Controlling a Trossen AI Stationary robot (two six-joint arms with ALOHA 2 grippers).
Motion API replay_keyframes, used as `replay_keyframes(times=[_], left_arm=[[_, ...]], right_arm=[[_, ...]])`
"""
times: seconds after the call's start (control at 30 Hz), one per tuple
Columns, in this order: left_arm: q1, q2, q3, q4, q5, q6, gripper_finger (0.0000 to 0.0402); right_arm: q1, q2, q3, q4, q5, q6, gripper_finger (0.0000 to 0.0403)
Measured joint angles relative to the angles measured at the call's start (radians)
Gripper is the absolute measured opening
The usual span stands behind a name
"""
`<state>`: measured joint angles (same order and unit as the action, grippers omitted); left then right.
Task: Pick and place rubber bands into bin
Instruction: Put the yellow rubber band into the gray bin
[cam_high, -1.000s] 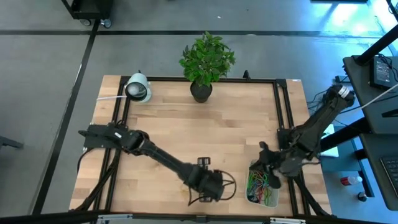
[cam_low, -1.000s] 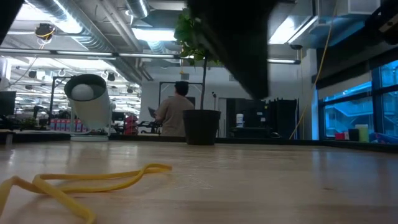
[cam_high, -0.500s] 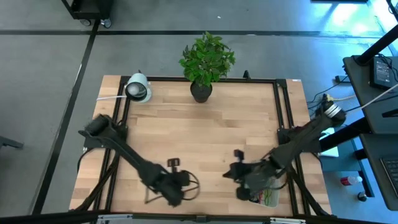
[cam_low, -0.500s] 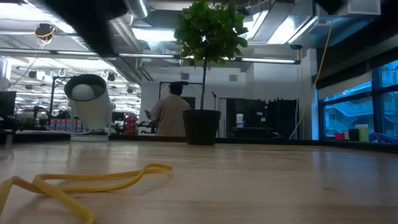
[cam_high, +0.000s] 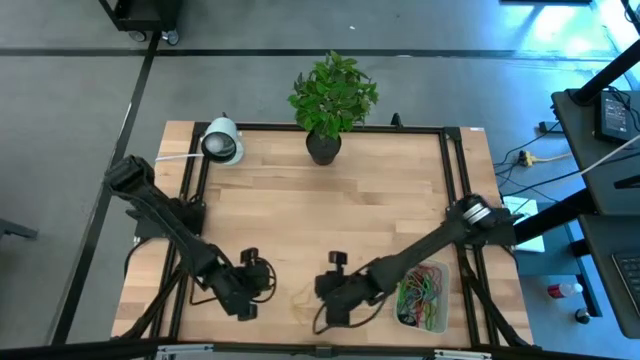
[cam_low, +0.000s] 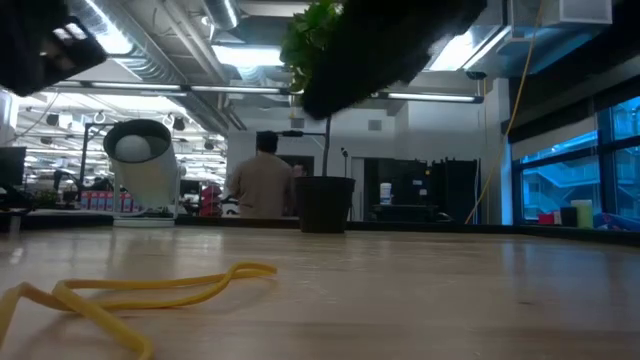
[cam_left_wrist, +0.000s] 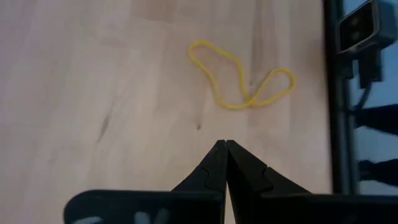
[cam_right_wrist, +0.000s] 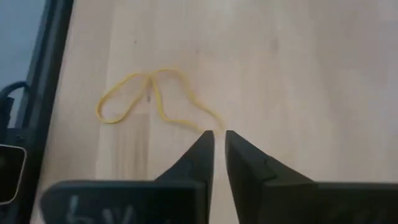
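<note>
My right gripper (cam_right_wrist: 215, 140), fingers barely parted and empty, hovers beside the last loose yellow rubber band (cam_right_wrist: 151, 99) on the table near the filled bin (cam_high: 425, 297), needing to open before descending; my left gripper (cam_left_wrist: 226, 149) waits closed nearby.

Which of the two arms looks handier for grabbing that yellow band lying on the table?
The right. Its gripper has its fingers slightly apart right at the yellow rubber band, and the bin is on its side. The left gripper is shut and farther off.

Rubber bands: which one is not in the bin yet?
The yellow rubber band, lying twisted on the bare table between both grippers; the others sit piled in the bin.
</note>
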<state>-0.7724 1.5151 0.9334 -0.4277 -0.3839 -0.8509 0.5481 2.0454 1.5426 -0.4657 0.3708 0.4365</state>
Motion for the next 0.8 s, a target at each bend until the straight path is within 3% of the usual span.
replay_keyframes(times=[0.2, 0.47, 0.63, 0.8], left_arm=[[-0.054, -0.014, -0.04, 0.014, -0.016, -0.061, 0.0001], [-0.104, -0.012, -0.042, 0.011, -0.082, -0.083, 0.0001], [-0.111, -0.011, -0.042, 0.012, -0.086, -0.082, 0.0001], [-0.109, -0.011, -0.042, 0.013, -0.092, -0.075, 0.0001]], right_arm=[[-0.032, 0.149, 0.104, -0.003, -0.16, -0.109, 0.0101], [-0.06, 0.238, 0.168, -0.013, -0.166, -0.338, 0.0134], [-0.083, 0.261, 0.173, -0.048, -0.211, -0.364, 0.0105], [-0.082, 0.259, 0.173, -0.052, -0.23, -0.337, 0.0022]])
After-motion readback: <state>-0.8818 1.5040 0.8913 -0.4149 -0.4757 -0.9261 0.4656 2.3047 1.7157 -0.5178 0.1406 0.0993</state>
